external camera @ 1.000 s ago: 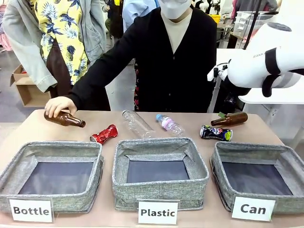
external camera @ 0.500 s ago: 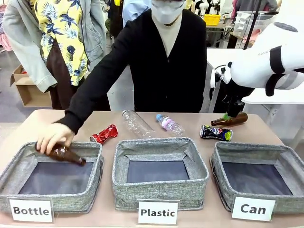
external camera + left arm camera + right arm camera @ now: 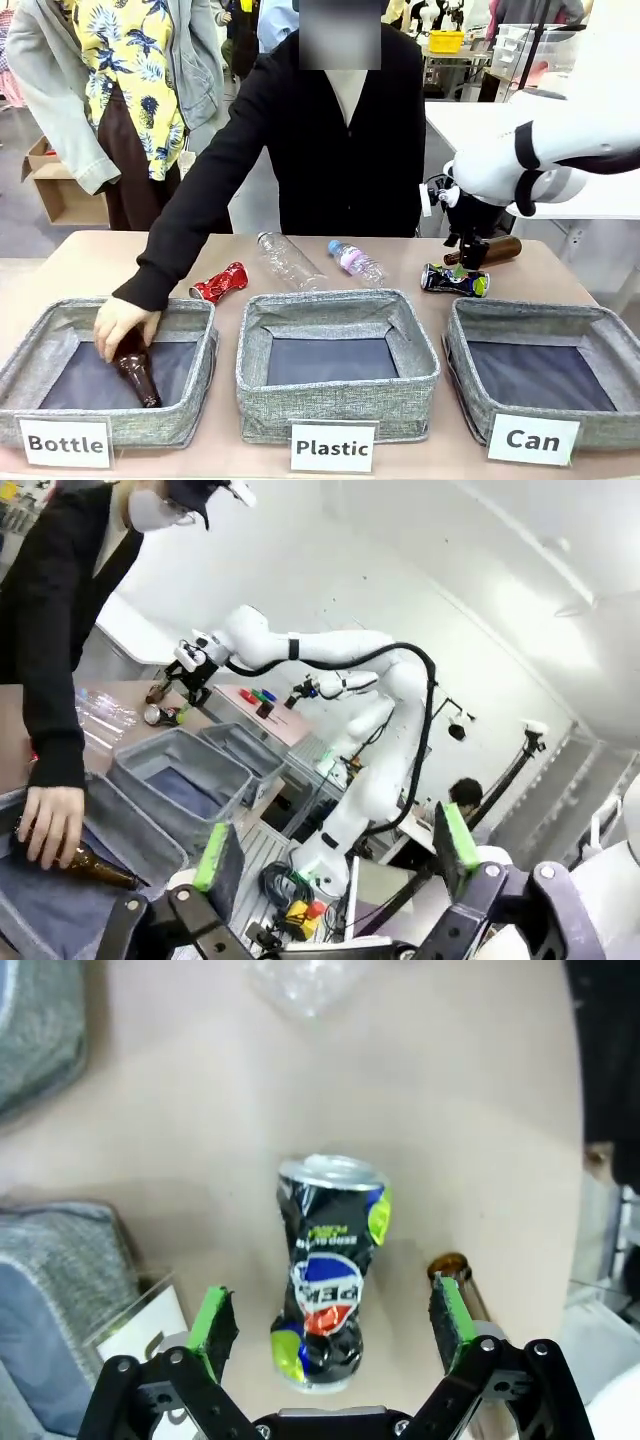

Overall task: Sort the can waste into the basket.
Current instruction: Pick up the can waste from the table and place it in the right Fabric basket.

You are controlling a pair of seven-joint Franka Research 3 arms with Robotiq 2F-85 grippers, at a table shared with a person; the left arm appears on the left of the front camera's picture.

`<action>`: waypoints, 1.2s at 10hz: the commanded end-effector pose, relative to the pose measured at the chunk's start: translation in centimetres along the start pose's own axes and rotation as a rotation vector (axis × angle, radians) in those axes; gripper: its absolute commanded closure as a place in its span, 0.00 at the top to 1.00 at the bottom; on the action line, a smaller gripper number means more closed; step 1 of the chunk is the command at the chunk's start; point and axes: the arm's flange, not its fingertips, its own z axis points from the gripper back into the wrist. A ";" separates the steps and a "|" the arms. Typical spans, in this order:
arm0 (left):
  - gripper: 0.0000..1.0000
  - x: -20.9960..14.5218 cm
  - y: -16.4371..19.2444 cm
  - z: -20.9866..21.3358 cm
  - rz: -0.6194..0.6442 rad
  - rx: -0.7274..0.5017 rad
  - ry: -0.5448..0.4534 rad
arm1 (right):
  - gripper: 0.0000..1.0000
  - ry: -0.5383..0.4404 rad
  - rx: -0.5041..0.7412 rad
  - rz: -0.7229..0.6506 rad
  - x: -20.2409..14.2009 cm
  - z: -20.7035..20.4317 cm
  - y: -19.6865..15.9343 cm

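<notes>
Two crushed cans are lying on the desk (image 3: 80, 260), and neither is in the basket (image 3: 462, 335) carrying the "Can" card at the lower right of the front frame. I am seeing the dark can (image 3: 455, 281) right of centre, just behind that basket's far rim. The red can (image 3: 219, 282) is lying left of centre, behind the grey bin (image 3: 110, 305) labelled "Bottle".

The right gripper (image 3: 470, 258) is hanging just above the dark can, and a brown bottle (image 3: 500, 249) is lying right behind it. In the right wrist frame I am seeing its fingers (image 3: 213, 1325) spread wide, one green pad on each side of the dark can with bare desk showing in both gaps, so they are gripping nothing.

The left gripper (image 3: 335, 845) is sitting at the bottom of its own wrist frame, fingers apart and holding nothing.

At the lower left of the front frame the person's hand (image 3: 125, 322) is resting on a second brown bottle (image 3: 138, 375) inside the "Bottle" bin. A large clear bottle (image 3: 288, 260) and a small clear bottle (image 3: 357, 262) are lying behind the middle bin (image 3: 335, 300) labelled "Plastic".
</notes>
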 end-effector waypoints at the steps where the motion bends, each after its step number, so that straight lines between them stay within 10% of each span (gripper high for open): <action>1: 1.00 -0.1 1.4 0.7 -0.014 -0.006 0.040 | 1.00 0.014 0.092 0.043 0.0 0.1 -1.4; 4: 1.00 1.4 3.1 -0.6 0.033 -0.013 0.085 | 1.00 0.044 0.136 0.021 -0.1 -1.9 -1.3; 10: 1.00 4.5 11.9 -15.2 0.316 0.223 0.706 | 1.00 0.064 0.185 -0.025 0.1 -5.1 -1.5; 12: 1.00 3.7 10.2 -12.7 0.230 0.102 0.536 | 1.00 0.058 0.201 -0.017 0.2 -5.3 -1.7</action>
